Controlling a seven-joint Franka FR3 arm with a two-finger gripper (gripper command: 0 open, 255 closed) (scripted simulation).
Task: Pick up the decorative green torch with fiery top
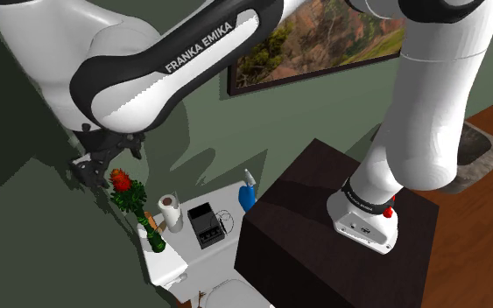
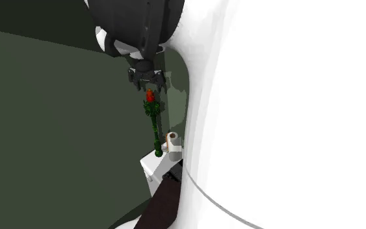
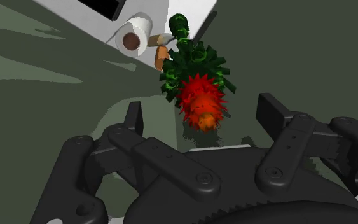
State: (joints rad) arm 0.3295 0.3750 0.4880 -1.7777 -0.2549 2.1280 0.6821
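Observation:
The torch (image 1: 130, 198) has a twisted green stem, a collar of dark green leaves and a spiky red-orange top. It stands upright on a white shelf (image 1: 171, 265) against the green wall, at the shoulder view's lower left. My black gripper (image 1: 95, 168) hangs just above its top, open, the fingers apart and not touching it. In the wrist view the fiery top (image 3: 201, 102) lies between the two fingers (image 3: 133, 118), a little beyond them. The second exterior view shows the gripper (image 2: 147, 80) directly over the torch (image 2: 153, 112).
A toilet paper roll (image 1: 172, 212) stands right beside the torch, with a small orange-brown item (image 3: 160, 58) at the torch's base. A black box (image 1: 205, 225) and a blue bottle (image 1: 248, 194) stand further along the shelf. The dark stand (image 1: 314, 227) is beside it.

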